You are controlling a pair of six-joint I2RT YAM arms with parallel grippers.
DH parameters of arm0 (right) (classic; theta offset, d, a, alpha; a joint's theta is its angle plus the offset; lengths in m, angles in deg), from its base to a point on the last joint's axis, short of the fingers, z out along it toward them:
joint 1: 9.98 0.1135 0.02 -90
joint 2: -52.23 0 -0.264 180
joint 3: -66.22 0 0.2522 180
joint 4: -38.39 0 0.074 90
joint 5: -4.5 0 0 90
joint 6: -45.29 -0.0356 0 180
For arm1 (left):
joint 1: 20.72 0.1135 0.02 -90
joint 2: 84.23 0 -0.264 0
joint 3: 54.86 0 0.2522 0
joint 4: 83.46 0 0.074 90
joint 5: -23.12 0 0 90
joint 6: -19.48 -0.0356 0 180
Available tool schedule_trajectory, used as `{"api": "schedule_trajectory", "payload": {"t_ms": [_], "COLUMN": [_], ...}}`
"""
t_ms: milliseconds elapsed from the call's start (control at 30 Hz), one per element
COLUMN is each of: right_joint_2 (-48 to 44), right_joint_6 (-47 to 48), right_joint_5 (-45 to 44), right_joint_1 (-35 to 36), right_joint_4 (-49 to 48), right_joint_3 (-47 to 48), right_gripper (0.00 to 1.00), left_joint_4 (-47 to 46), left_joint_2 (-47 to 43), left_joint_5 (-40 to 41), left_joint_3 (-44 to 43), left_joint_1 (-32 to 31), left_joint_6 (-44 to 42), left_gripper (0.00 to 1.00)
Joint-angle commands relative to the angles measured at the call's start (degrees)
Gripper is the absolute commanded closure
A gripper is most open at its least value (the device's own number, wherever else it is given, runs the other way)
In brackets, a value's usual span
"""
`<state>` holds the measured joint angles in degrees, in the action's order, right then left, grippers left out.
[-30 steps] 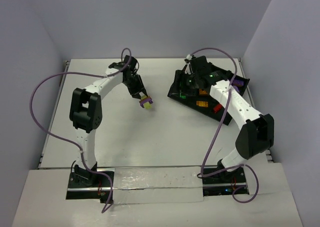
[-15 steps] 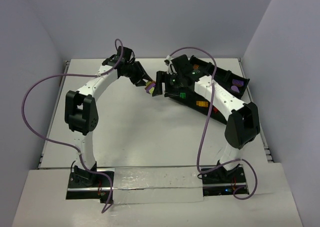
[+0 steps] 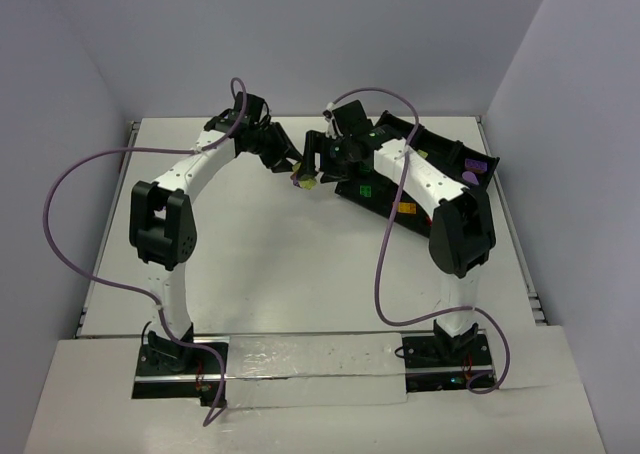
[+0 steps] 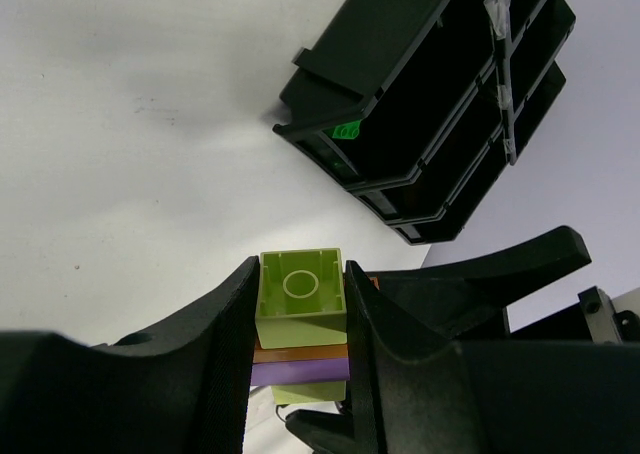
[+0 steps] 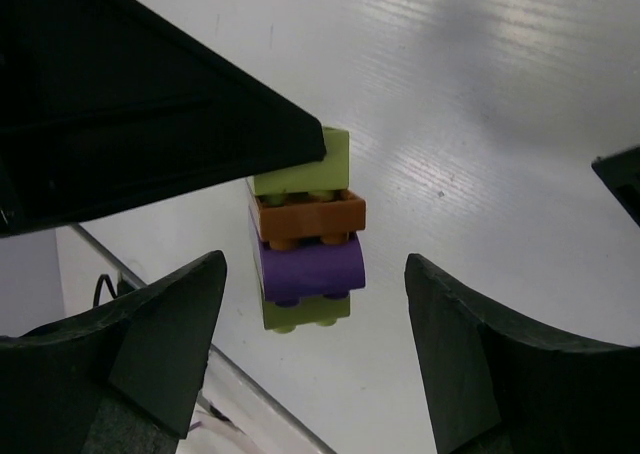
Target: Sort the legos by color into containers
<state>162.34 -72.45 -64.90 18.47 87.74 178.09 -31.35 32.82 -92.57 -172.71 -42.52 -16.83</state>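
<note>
My left gripper [image 4: 300, 274] is shut on a stack of legos [image 4: 300, 296]: yellow-green, orange, purple, yellow-green. In the top view the stack [image 3: 303, 180] hangs above the table, just left of the black tray of containers [image 3: 440, 139]. My right gripper [image 5: 312, 264] is open and faces the stack [image 5: 305, 236], one finger on each side of its lower end without touching. The black finger [image 5: 150, 104] of the left gripper covers the stack's top brick. In the top view the right gripper [image 3: 318, 164] is right next to the left gripper [image 3: 293, 169].
In the tray lie a green lego [image 3: 365, 189], an orange one [image 3: 407, 208] and a purple one [image 3: 475, 164]. The left wrist view shows the tray's corner [image 4: 400, 114] with a green brick [image 4: 346, 130] inside. Purple cables loop above both arms.
The right arm swung left from over the tray to the held stack, and its jaws spread wider. The left gripper carried the stack up and slightly back, then held still.
</note>
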Motion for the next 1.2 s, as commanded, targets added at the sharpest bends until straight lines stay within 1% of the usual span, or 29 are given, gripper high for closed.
{"api": "schedule_trajectory", "payload": {"t_ms": [0, 33, 133, 200, 267, 367, 433, 467, 600, 833, 1067, 1167], "right_joint_2": [0.38, 0.38, 0.62, 0.58, 0.60, 1.62, 2.09, 2.18, 2.06, 0.52, 0.52, 1.86], "right_joint_6": [-0.97, -1.08, -1.38, -1.77, -2.09, -2.28, -2.45, -2.54, -2.50, -0.95, 1.00, 0.87], "right_joint_5": [0.84, 1.20, 3.40, 4.48, 5.41, 6.16, 6.37, 6.47, 7.15, 9.18, 9.20, 7.20], "right_joint_1": [-0.41, -0.41, -0.41, -0.41, -0.41, -0.41, -0.41, -0.41, -0.41, -0.38, -0.30, 0.14], "right_joint_4": [-4.85, -5.69, -8.64, -9.73, -11.04, -11.19, -11.33, -11.52, -11.69, -10.97, -9.02, -7.68], "right_joint_3": [2.73, 2.48, 1.56, 1.11, 0.49, 1.29, 1.65, 1.55, 0.54, -5.18, -6.90, -6.29], "right_gripper": [0.22, 0.24, 0.35, 0.41, 0.42, 0.49, 0.58, 0.65, 0.99, 1.00, 1.00, 1.00], "left_joint_4": [-0.85, -0.83, -0.43, -0.20, -0.40, -0.19, 0.15, 0.15, 0.24, -1.06, -1.23, -0.82], "left_joint_2": [-2.77, -2.68, -2.32, -2.27, -2.25, -2.04, -1.66, -1.70, -2.16, -3.82, -4.15, -3.85], "left_joint_5": [-1.64, -1.67, -2.04, -2.14, -2.50, -2.96, -3.22, -3.32, -2.89, -1.70, -1.26, -1.38], "left_joint_3": [-1.90, -1.96, -2.52, -2.78, -2.69, -3.01, -3.31, -3.31, -2.88, -0.96, 0.03, 0.23], "left_joint_1": [-0.08, -0.11, 0.01, 0.09, 0.18, 0.41, 0.76, 0.84, 1.81, 5.83, 8.58, 8.99], "left_joint_6": [-0.82, -0.87, -1.10, -1.35, -1.49, -1.77, -2.07, -2.11, -2.20, -1.75, -2.16, -2.54], "left_gripper": [1.00, 1.00, 1.00, 1.00, 1.00, 1.00, 1.00, 1.00, 1.00, 1.00, 1.00, 1.00]}}
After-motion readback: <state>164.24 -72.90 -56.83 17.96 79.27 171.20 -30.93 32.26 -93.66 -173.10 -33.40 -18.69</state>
